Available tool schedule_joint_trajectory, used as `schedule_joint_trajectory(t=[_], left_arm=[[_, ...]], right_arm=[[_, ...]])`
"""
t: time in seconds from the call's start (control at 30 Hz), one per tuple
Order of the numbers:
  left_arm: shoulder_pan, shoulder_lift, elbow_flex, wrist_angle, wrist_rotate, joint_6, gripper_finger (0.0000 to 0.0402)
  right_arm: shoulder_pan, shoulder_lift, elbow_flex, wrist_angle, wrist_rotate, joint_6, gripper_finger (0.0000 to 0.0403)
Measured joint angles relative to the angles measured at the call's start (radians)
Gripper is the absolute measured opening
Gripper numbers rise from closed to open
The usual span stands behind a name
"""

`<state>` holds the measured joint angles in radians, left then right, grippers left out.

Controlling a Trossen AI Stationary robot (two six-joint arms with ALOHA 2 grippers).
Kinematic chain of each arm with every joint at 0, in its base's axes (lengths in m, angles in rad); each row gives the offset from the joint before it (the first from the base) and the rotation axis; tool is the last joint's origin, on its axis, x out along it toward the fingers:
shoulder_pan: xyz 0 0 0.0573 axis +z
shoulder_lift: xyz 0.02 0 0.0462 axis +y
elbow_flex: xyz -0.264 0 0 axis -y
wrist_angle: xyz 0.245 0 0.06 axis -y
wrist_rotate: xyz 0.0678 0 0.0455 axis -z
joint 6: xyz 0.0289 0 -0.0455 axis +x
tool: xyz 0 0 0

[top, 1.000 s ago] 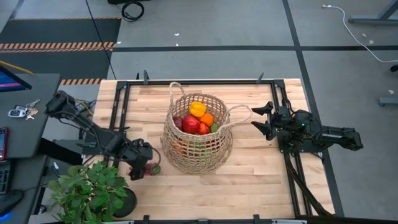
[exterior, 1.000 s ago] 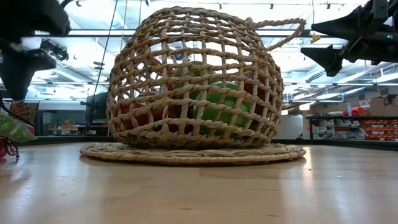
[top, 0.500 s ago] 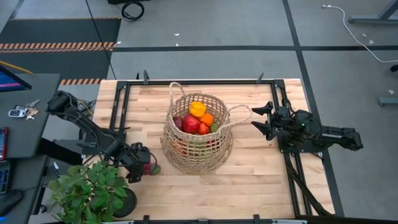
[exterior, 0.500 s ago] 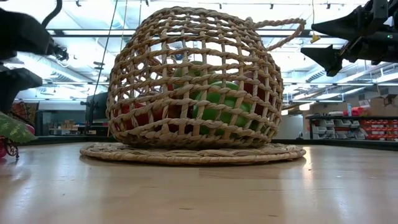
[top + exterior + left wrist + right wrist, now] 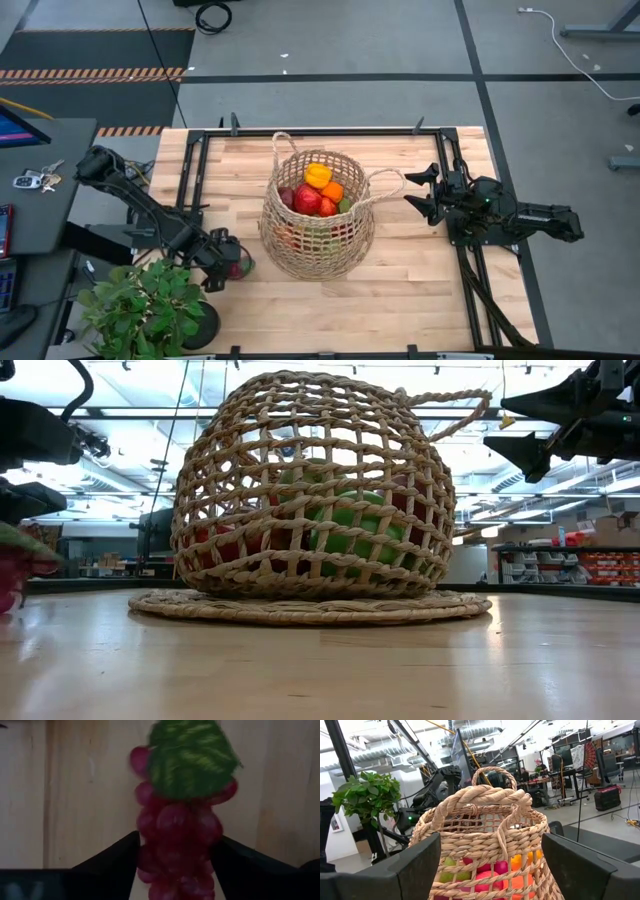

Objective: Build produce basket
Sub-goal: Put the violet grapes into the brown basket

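The tan straw basket [image 5: 318,215] stands mid-table and shows large in the low view [image 5: 310,490]. It holds produce [image 5: 318,188]: a yellow pepper, an orange, red apples and green fruit. My left gripper [image 5: 232,266] is at the basket's near left, closing on a bunch of dark red grapes [image 5: 177,835] with a green leaf [image 5: 192,757]. My right gripper [image 5: 416,191] is open and empty, just right of the basket's right handle [image 5: 385,185]. That handle also shows in the right wrist view [image 5: 492,795]. My left gripper has the grape bunch between its two fingers, on the two sides of the bunch's end away from the leaf [image 5: 147,845]. The fingers slant down from the table's left and lie along the bunch. The leaf end points away from the gripper. Whether the bunch is clear of the table, I cannot tell.
A potted green plant [image 5: 145,305] stands at the table's near left corner, close to my left arm. A dark side table with keys [image 5: 35,180] lies beyond the left edge. Bare wood lies in front of the basket [image 5: 380,300].
My left gripper has gone down toward the table, and the grape bunch is still beside the basket. In the low view the bunch stands a little higher than before and is blurred.
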<state>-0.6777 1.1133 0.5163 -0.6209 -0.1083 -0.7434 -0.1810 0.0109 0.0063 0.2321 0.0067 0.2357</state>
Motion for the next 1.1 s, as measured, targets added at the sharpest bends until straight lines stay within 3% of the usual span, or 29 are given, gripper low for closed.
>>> schedule_joint_trajectory(t=[0.23,0.4,0.83,1.1], left_arm=[[0.000,0.000,0.000,0.002,-0.003,-0.027,0.0165],[0.001,-0.012,0.000,0.001,0.005,-0.085,0.0132],[0.037,-0.246,0.001,0.033,0.014,-0.157,0.0121],[0.142,-0.436,0.002,0.249,0.012,-0.170,0.0121]], right_arm=[[0.000,0.000,0.000,0.000,0.000,0.000,0.0348],[0.000,0.000,0.000,0.000,0.000,0.000,0.0348],[0.000,0.000,0.000,0.000,0.000,0.000,0.0348],[0.000,0.000,0.000,0.000,0.000,0.000,0.0348]])
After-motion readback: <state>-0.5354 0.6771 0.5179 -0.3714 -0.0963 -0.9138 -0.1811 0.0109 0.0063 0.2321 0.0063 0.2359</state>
